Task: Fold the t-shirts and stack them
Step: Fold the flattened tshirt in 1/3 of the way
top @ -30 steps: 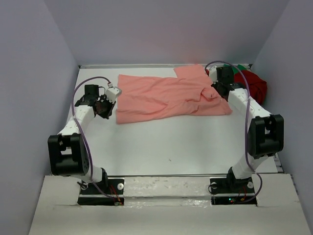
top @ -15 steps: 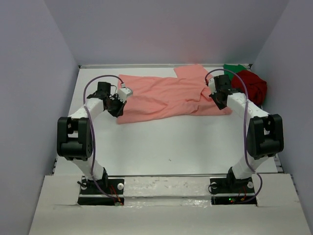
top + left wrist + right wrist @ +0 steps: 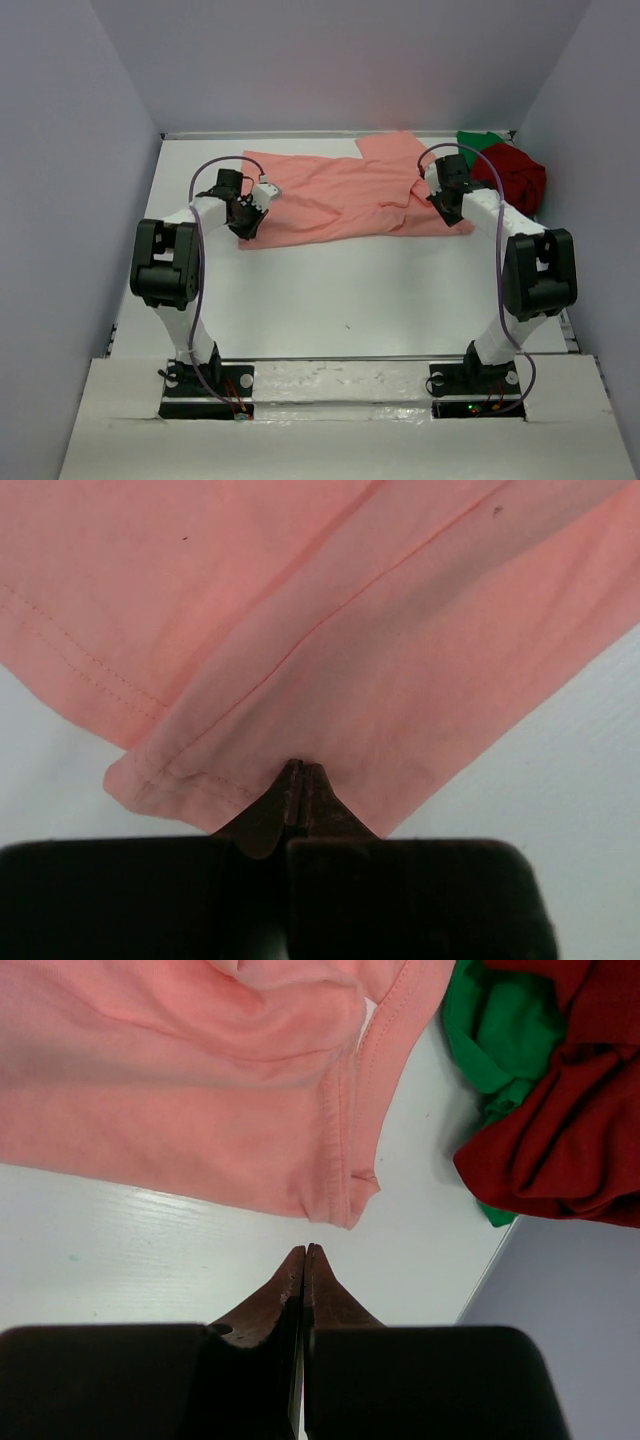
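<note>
**Three shirts, two clenched end effectors**

Spread across far counter [image 3: 350, 300]: one pink shirt [image 3: 340, 200]. Bunched in far right corner: one red shirt [image 3: 518, 175], one green shirt [image 3: 478, 140]. Clenched at pink hem: left end effector [image 3: 302, 770]. Clenched empty over bare counter: right end effector [image 3: 305, 1250].

table [image 3: 330, 290]: white, being used as the carrying surface
salmon-pink t-shirt [image 3: 340, 195]: lying spread out and wrinkled across the far half
dark red t-shirt [image 3: 520, 175]: lying bunched in the far right corner
green t-shirt [image 3: 478, 140]: lying crumpled, touching the dark red t-shirt
</note>
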### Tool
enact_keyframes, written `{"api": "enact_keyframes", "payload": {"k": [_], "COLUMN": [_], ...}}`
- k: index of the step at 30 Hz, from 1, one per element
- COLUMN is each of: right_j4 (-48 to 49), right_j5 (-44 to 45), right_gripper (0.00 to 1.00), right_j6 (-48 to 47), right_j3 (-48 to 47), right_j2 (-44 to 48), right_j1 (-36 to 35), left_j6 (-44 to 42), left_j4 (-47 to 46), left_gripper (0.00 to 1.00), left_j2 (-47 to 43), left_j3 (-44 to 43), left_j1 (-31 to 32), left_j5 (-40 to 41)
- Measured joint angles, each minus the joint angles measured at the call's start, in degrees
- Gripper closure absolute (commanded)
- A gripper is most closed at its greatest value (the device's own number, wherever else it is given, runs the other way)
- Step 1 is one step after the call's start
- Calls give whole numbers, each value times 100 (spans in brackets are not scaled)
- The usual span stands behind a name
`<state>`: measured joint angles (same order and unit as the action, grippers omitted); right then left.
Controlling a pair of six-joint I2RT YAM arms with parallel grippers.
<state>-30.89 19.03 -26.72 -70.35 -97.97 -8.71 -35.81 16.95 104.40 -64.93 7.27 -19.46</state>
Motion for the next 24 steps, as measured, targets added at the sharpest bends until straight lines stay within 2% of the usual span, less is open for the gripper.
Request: {"api": "enact_keyframes", "payload": {"k": [12, 13, 15, 16, 21, 23, 24], "right_j4": [-219, -278, -387, -417, -599, -649, -671], "right_j5": [-136, -210, -385, -450, -673, -699, -706], "right_gripper": [100, 98, 79, 75, 77, 82, 91], "right_j6": [39, 66, 107, 118, 153, 157, 164], "right_j3": [-68, -90, -149, -173, -348, -439, -498], "right_j2": [-221, -247, -319, -358, -682, -820, -901], "right_j1": [0, 0, 0, 0, 2, 2, 2], "left_j6": [310, 313, 310, 308, 315, 315, 315], "left_j4": [-490, -535, -621, -614, -378, -188, -116], "left_gripper": [100, 100, 100, 100, 100, 100, 100], "left_j2": [33, 4, -94, -186, -614, -822, -903], "left_j3": [72, 125, 271, 372, 796, 966, 1025], "left_j1": [286, 321, 380, 402, 420, 420, 420], "left_j5": [1156, 1228, 1346, 1384, 1453, 1517, 1543]}}
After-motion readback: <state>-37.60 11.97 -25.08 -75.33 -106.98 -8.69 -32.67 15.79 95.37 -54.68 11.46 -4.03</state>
